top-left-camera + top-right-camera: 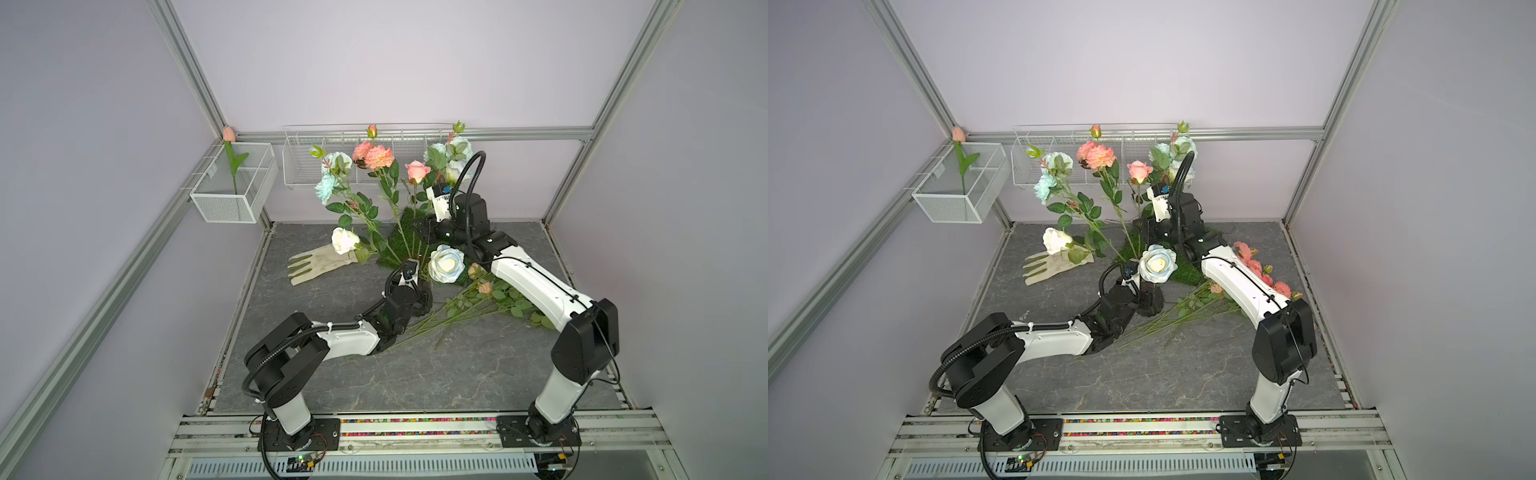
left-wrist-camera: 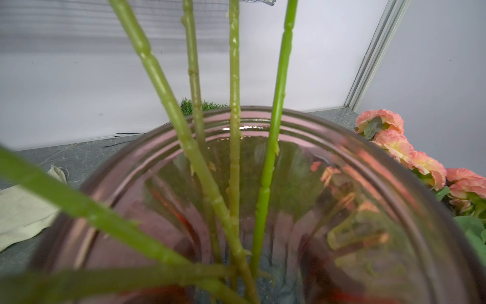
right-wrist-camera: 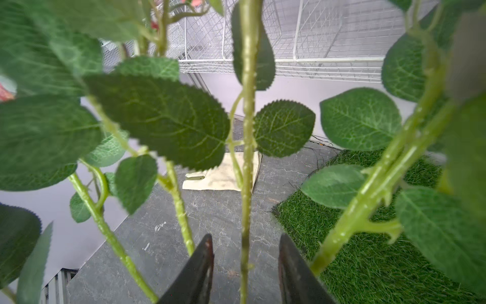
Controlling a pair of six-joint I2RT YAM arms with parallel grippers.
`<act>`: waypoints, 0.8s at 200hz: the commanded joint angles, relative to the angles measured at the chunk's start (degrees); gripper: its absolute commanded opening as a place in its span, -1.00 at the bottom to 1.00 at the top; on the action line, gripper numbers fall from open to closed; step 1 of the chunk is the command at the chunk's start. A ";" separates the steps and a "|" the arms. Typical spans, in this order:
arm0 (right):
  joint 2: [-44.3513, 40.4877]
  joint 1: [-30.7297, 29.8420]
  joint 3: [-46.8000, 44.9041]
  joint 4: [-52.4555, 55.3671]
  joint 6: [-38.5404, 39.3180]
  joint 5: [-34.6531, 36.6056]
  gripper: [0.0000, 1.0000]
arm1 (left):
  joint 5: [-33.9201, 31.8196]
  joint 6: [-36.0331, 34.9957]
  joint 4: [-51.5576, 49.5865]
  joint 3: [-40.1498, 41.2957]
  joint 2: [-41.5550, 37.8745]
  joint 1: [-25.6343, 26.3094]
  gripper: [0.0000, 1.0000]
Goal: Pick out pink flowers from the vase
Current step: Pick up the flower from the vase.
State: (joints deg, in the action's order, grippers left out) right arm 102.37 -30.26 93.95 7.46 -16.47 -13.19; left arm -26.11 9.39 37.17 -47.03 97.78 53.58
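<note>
In a top view, mid-frame, the left gripper clamps the dark vase with pink flowers rising above, the left wrist view looks down into it past green stems, and the right wrist view shows the right gripper at bottom centre, parted around one stem.

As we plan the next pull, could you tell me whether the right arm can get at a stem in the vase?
Probably yes: one upright stem from the vase stands between the open jaws of the right gripper, gaps either side; other stems and leaves crowd nearby.
</note>
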 commanded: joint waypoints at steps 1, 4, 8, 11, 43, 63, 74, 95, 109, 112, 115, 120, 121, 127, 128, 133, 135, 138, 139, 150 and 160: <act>1.93 -0.01 1.28 -0.95 -1.17 0.45 -0.24 | 3.81 4.67 -12.38 3.21 4.18 0.21 -1.00; 2.03 -0.03 1.34 -1.10 -1.16 0.33 -0.27 | 3.83 4.67 -12.45 3.23 4.18 0.21 -1.00; 2.10 -0.06 1.32 -1.28 -1.18 0.23 -0.30 | 3.80 4.67 -12.47 3.25 4.14 0.21 -1.00; 2.13 -0.02 1.28 -1.42 -1.33 0.19 -0.32 | 3.86 4.67 -12.47 3.27 4.09 0.27 -1.00; 1.25 -0.05 0.38 -2.52 -1.40 -1.72 -0.66 | 3.99 4.84 -12.65 3.22 4.16 0.05 -1.00; -0.54 -0.06 -0.99 -3.54 -1.17 -2.70 -0.73 | 4.05 5.14 -12.65 3.21 4.34 -0.13 -1.00; -1.64 -0.01 -1.31 -3.43 -0.66 -3.41 -0.75 | 4.14 5.32 -12.73 3.11 4.28 -0.28 -1.00; -4.97 -0.04 -2.24 -3.89 -0.02 -5.27 -0.78 | 4.20 5.45 -13.07 3.05 4.30 -0.36 -1.00; -7.54 -0.04 -2.75 -3.99 0.27 -6.38 -0.78 | 4.09 5.56 -13.40 3.05 4.09 -0.42 -1.00; -8.13 -0.03 -2.85 -4.03 0.34 -6.49 -0.79 | 4.04 5.49 -13.37 3.01 4.09 -0.48 -1.00; -8.74 -0.05 -2.89 -4.04 0.35 -6.68 -0.79 | 3.97 5.60 -13.57 2.99 4.11 -0.54 -1.00; -9.62 -0.02 -3.02 -4.04 0.49 -7.01 -0.79 | 3.84 5.64 -13.73 2.94 4.14 -0.53 -1.00; -9.81 -0.04 -3.05 -4.04 0.52 -7.02 -0.79 | 3.81 5.64 -13.80 2.92 4.11 -0.51 -1.00; -11.01 -0.06 -3.28 -3.96 0.75 -7.35 -0.80 | 3.70 5.62 -13.92 2.90 4.13 -0.50 -1.00; -11.16 -0.02 -3.31 -3.95 0.79 -7.32 -0.80 | 3.70 5.63 -13.94 2.86 4.11 -0.54 -1.00; -12.08 -0.03 -3.46 -3.86 0.96 -7.39 -0.81 | 3.57 5.50 -14.03 2.78 4.09 -0.56 -1.00; -12.52 -0.03 -3.61 -3.82 1.03 -7.38 -0.81 | 3.53 5.54 -14.09 2.74 4.09 -0.58 -1.00; -13.07 -0.02 -3.79 -3.71 1.14 -7.39 -0.81 | 3.40 5.53 -14.24 2.80 4.09 -0.51 -1.00; -13.29 0.00 -3.87 -3.74 1.20 -7.38 -0.81 | 3.37 5.54 -14.28 2.76 4.09 -0.50 -1.00; -15.11 0.03 -4.64 -3.77 1.59 -7.06 -0.82 | 3.05 5.41 -14.78 2.62 4.08 -0.48 -1.00; -17.08 0.16 -5.47 -3.56 2.24 -6.24 -0.82 | 2.80 5.29 -15.19 2.47 4.01 -0.55 -1.00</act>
State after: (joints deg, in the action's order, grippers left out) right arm 90.74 -30.35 90.70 5.37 -16.19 -18.46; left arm -26.09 10.48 37.10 -47.05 97.78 53.25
